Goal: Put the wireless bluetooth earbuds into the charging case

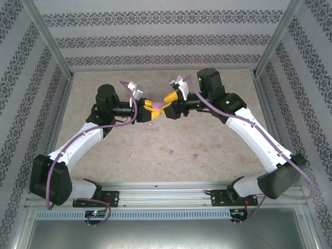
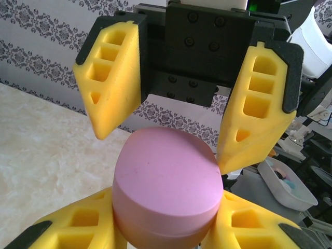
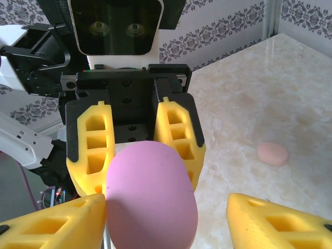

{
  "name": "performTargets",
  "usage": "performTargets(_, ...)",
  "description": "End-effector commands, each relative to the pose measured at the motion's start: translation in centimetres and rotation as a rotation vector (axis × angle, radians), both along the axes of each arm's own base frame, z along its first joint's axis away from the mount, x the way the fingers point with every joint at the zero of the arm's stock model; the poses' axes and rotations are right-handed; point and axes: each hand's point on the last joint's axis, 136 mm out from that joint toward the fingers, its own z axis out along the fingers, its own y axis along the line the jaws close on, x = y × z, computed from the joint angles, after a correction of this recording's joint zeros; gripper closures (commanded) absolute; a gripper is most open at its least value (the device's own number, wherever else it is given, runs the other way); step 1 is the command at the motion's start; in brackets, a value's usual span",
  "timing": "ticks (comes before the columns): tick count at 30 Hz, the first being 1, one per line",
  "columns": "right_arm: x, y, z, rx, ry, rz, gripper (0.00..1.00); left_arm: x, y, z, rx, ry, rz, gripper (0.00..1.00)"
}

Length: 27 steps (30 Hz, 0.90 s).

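Note:
A pink-purple oval charging case [image 1: 155, 107] hangs above the middle of the table, closed, between both grippers. My left gripper [image 2: 166, 210] is shut on the case [image 2: 166, 179], one yellow finger on each side. My right gripper [image 3: 166, 207] faces it and stands open around the case [image 3: 150, 199]. Its left finger [image 3: 57, 223] is against the case, its right finger [image 3: 280, 223] well apart from it. Three tiny earbuds lie on the table nearer the arm bases: one pale pink [image 1: 133, 154] and two purple [image 1: 170, 152], [image 1: 195, 154].
A pale pink rounded piece [image 3: 273, 153] lies on the marble tabletop [image 1: 218, 145] beneath the grippers. Patterned walls and metal frame posts [image 1: 49, 44] close in the table at the back and sides.

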Motion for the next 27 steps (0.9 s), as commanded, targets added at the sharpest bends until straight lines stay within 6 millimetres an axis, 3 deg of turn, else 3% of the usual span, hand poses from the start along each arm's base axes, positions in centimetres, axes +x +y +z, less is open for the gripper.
performTargets(1,-0.7,0.5,0.3,0.006,-0.001,0.047,0.37,-1.1,-0.1,2.4,-0.034,-0.081,-0.054,0.79)
performTargets(6,-1.0,0.4,-0.2,0.002,0.016,0.049,0.34,-1.0,-0.1,2.5,-0.039,-0.081,-0.054,0.8)
performTargets(12,-0.3,0.5,0.2,0.018,0.059,0.024,0.56,-1.1,-0.1,2.6,-0.046,-0.079,-0.059,0.8)
performTargets(15,0.1,0.5,0.6,0.037,0.08,0.008,0.61,-1.3,-0.1,2.7,-0.053,-0.084,-0.06,0.8)
performTargets(27,3.1,-1.4,1.6,0.13,0.181,-0.156,0.56,-2.1,0.2,2.9,-0.053,-0.098,-0.062,0.8)
